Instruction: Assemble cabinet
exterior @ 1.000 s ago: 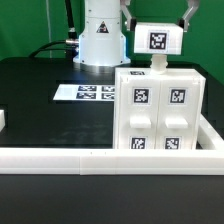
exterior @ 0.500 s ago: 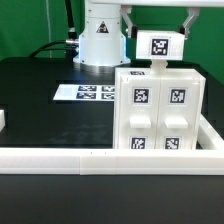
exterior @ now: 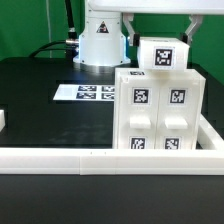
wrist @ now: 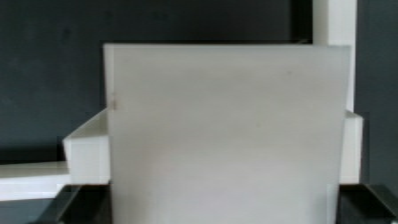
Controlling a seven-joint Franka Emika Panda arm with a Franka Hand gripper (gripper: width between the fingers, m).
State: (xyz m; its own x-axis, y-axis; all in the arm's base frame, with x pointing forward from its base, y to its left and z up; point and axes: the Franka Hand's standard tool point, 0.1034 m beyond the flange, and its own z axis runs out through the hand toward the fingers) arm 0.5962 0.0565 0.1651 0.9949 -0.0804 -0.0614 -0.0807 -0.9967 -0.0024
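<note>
The cabinet (exterior: 160,110), a large white box with four marker tags on its front, stands upright at the exterior view's right. My gripper (exterior: 160,42) is shut on a smaller white tagged block (exterior: 163,56) and holds it just above the cabinet's top, with its tag facing forward. In the wrist view the block (wrist: 222,120) fills the middle of the picture, and my gripper (wrist: 222,208) has a dark finger (wrist: 71,200) on each side of it. A white edge of the cabinet (wrist: 80,150) shows beside the block.
A long low white rail (exterior: 100,158) runs along the front, and another (exterior: 212,130) runs up the exterior view's right side. The marker board (exterior: 88,93) lies flat behind the cabinet, near the robot base (exterior: 98,40). A small white piece (exterior: 3,120) sits at the left edge.
The gripper has come down with the block toward the cabinet's top. The block's flat tagged face still points forward.
</note>
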